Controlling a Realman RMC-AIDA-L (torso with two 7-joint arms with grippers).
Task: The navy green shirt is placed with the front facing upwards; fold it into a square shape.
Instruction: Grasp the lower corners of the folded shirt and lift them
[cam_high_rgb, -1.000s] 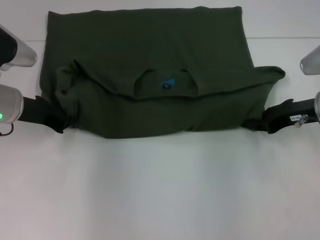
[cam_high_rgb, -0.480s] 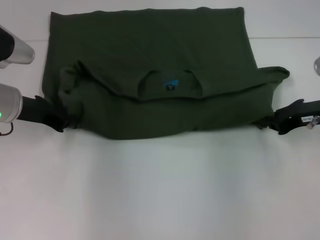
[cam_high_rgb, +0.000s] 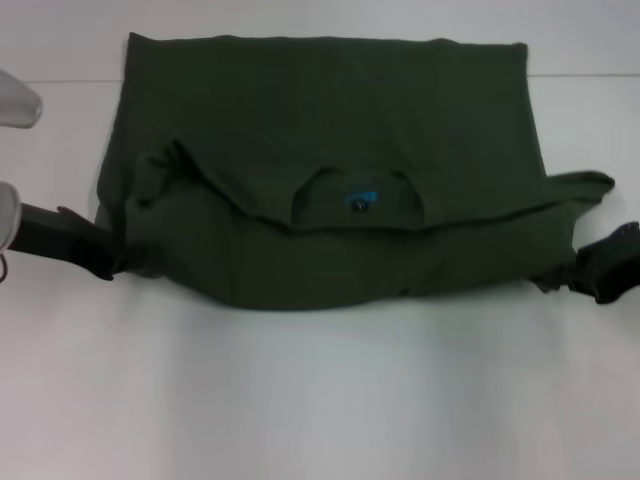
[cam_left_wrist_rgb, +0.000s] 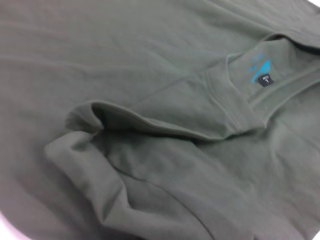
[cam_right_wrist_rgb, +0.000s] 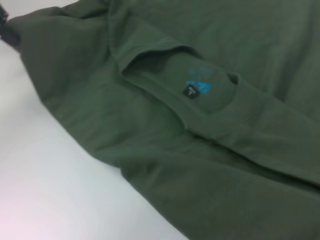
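The navy green shirt (cam_high_rgb: 330, 150) lies across the white table, its upper part folded down so the collar with its small dark label (cam_high_rgb: 358, 203) sits mid-garment. My left gripper (cam_high_rgb: 105, 262) is at the shirt's lower left corner, touching bunched fabric. At the lower right corner, my right gripper (cam_high_rgb: 592, 278) sits against a puckered bit of cloth. Both wrist views show the shirt (cam_left_wrist_rgb: 150, 75) (cam_right_wrist_rgb: 200, 150) and the label (cam_left_wrist_rgb: 264, 80) (cam_right_wrist_rgb: 190, 92), with the blue lettering visible.
The bare white table (cam_high_rgb: 320, 400) stretches in front of the shirt toward me. A seam line (cam_high_rgb: 60, 81) crosses the surface under the shirt, near its upper edge. A dark shape (cam_right_wrist_rgb: 5, 31) shows at the shirt's far end in the right wrist view.
The shirt has shifted right and nearer in the head view. The left arm has drawn back to the left, and the right gripper has moved out to the right edge.
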